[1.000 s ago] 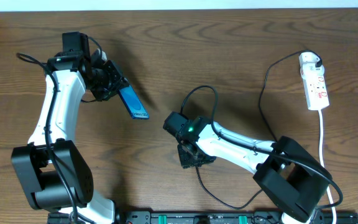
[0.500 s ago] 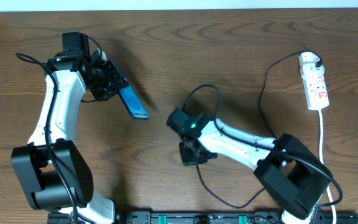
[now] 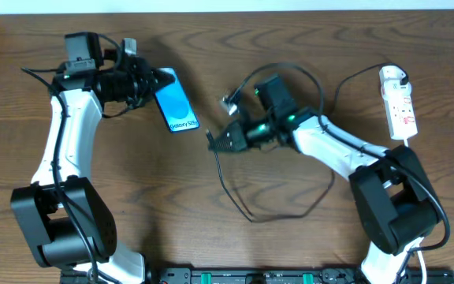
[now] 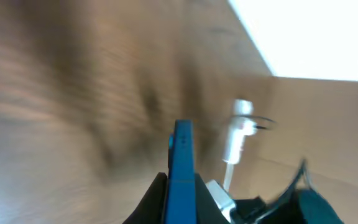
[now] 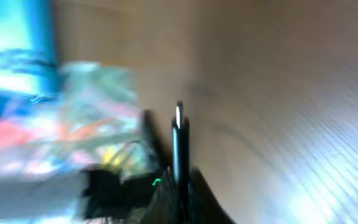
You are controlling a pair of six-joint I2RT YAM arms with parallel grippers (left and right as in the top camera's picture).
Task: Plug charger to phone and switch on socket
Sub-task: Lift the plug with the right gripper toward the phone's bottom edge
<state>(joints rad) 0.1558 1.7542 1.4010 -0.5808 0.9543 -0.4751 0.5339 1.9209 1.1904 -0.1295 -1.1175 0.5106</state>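
Note:
My left gripper (image 3: 146, 85) is shut on the top end of the blue phone (image 3: 176, 103) and holds it above the table, screen toward the overhead camera, bottom edge pointing right and down. In the left wrist view the phone (image 4: 182, 155) shows edge-on between the jaws (image 4: 182, 184). My right gripper (image 3: 227, 140) is shut on the plug end of the black charger cable (image 3: 247, 213), with the plug pointing toward the back of the table, a short gap from the phone. The plug (image 5: 178, 130) sticks out of the jaws (image 5: 180, 185). The white socket (image 3: 400, 110) lies at the far right with the adapter (image 3: 392, 76) in it.
The black cable loops over the table below and above the right arm. The socket's white lead (image 3: 413, 189) runs down the right edge. A black rail (image 3: 274, 276) lines the front edge. The socket also shows, blurred, in the left wrist view (image 4: 236, 134).
The left gripper has raised and turned the phone, screen now facing up. The right arm has swung up and left from mid-table, lifting the plug toward the phone.

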